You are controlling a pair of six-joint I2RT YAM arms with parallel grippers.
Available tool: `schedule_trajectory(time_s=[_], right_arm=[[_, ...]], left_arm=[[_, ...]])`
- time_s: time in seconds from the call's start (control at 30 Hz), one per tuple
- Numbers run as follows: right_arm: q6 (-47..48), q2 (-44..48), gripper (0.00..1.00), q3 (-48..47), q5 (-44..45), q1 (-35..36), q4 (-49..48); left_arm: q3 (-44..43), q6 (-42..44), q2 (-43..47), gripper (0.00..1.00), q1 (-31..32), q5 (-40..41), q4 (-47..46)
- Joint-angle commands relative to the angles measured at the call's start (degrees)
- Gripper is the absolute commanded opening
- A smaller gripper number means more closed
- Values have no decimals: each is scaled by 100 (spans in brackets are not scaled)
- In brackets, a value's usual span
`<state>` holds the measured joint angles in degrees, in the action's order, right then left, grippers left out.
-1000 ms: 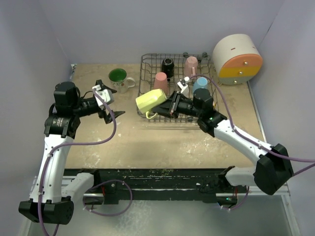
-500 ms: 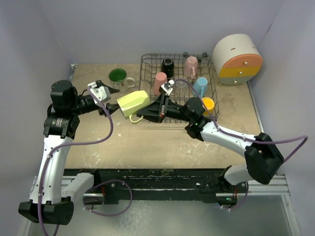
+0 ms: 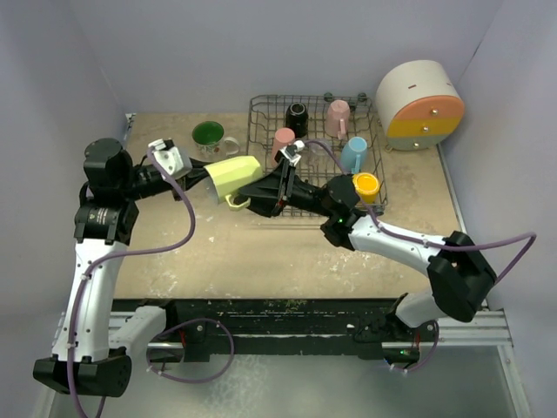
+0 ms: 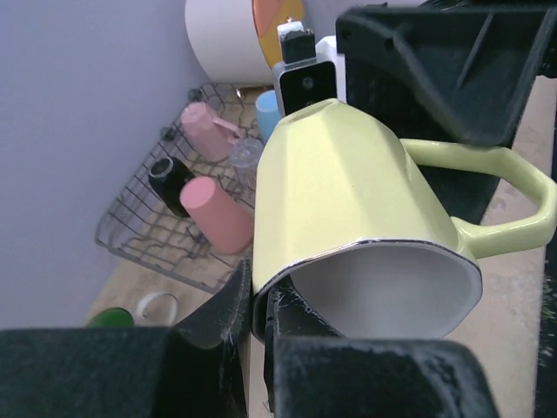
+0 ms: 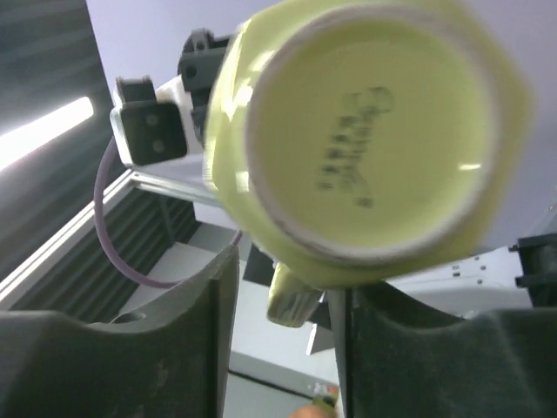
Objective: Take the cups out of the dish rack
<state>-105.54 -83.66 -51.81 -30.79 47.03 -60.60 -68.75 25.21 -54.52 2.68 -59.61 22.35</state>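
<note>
The pale yellow-green mug (image 3: 233, 178) hangs on its side in the air above the table (image 3: 261, 252), just off the 9 o'clock edge of the dish rack (image 3: 305, 97), with its mouth toward 9 o'clock and its handle toward 6 o'clock. The left jaws are closed tight on the mug's rim, pinching the wall between them. The right jaws reach in from 3 o'clock and stand slightly parted on either side of the handle, with a gap showing on one side. The green-inside white mug (image 3: 209, 135) stands on the table at the rack's 10 o'clock. Inside the rack, the black mug (image 3: 297, 115) sits at 12 o'clock, the pink mug (image 3: 338, 113) at 1, the light blue mug (image 3: 353, 152) at 3, the yellow-orange mug (image 3: 365, 185) at 4 and the salmon tumbler (image 3: 283, 141) toward 10.
</note>
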Motion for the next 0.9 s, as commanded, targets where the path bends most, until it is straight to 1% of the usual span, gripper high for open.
schedule_trajectory(time_s=[0.0, 0.03, 0.07, 0.17, 0.27, 0.3, 0.37, 0.43, 0.5, 0.57, 0.77, 0.87], right_arm=[[534, 146, 62, -295, -277, 6, -331], [908, 272, 71, -336, -323, -90, 194], [1363, 427, 77, -407, -326, -214, 907], [2783, 960, 90, -834, -131, -687, 3314], [4247, 1297, 95, -1325, 440, -1165, 5495], [4684, 1381, 96, -1512, 728, -1276, 6108], [5430, 1474, 97, -1842, 1302, -1448, 7020], [6015, 1486, 97, -2085, 1995, -1549, 7800], [6476, 1463, 97, -2289, 2653, -1594, 8406], [6790, 1472, 98, -2330, 3159, -1638, 8770], [7233, 1384, 99, -2147, 4013, -1838, 9245], [7330, 1302, 100, -2001, 4427, -1864, 9336]], left_arm=[[-203, -470, -180, 0, 57, 156, 477], [-325, -274, -313, 0, 57, 276, 831], [-495, -85, -483, 0, 57, 667, 1141], [-789, 326, -1032, 0, 57, 2164, 1819], [-1144, 531, -1732, 0, 10, 3803, 2304], [-1348, 558, -2026, 0, -51, 4170, 2558], [-1846, 525, -2723, 0, -246, 4570, 3162], [-2273, 439, -3384, 0, -508, 4763, 3581], [-2571, 347, -3790, 0, -814, 4803, 3691], [-2884, 310, -4194, 0, -1127, 4766, 3817], [-3658, 260, -5355, 0, -1256, 5357, 3716], [-4308, 133, -6016, 0, -1269, 5475, 3818]])
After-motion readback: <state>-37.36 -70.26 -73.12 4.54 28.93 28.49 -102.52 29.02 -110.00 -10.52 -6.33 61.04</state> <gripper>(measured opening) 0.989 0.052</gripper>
